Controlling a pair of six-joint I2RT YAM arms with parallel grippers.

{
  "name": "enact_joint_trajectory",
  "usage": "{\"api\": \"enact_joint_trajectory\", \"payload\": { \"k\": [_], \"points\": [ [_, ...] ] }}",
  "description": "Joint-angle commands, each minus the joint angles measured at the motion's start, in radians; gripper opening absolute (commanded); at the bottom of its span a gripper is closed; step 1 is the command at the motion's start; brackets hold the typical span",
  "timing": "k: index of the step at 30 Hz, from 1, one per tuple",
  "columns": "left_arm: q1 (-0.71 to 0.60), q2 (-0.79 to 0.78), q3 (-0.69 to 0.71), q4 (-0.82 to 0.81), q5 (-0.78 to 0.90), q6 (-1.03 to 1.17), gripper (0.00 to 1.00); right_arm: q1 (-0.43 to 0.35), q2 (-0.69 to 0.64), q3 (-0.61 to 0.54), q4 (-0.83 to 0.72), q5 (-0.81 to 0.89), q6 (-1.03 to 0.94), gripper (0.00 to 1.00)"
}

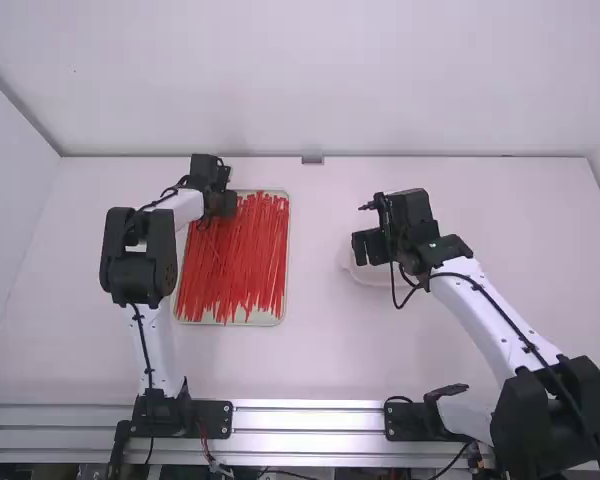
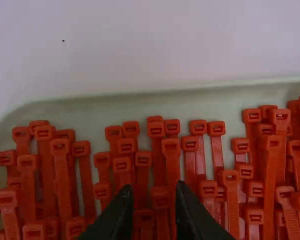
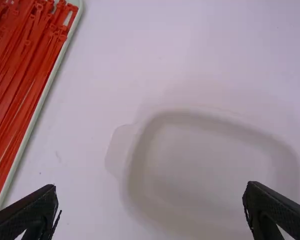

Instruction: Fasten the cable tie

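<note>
A heap of red cable ties [image 1: 235,258] lies lengthwise on a pale green tray [image 1: 284,262] left of the table's middle. My left gripper [image 1: 218,205] is down at the tray's far left corner. In the left wrist view its fingers [image 2: 121,210] stand a narrow gap apart among the tie heads [image 2: 140,165], not closed on any cable tie; the gripper [image 2: 152,192] touches the pile. My right gripper [image 1: 378,242] hovers right of the tray, wide open [image 3: 150,210] and holding nothing.
A shallow white container [image 3: 205,165] sits on the table under the right gripper, also in the high view [image 1: 352,268]. The tray's rim [image 3: 40,107] and tie tails [image 3: 15,65] lie beside it. White walls bound the table at the back and left.
</note>
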Motion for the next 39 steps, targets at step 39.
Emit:
{"api": "enact_joint_trajectory", "payload": {
  "k": [39],
  "points": [
    [-0.019, -0.040, -0.035, 0.074, -0.056, -0.001, 0.21, -0.002, 0.002, 0.035, -0.002, -0.002, 0.003, 0.98]
  ]
}}
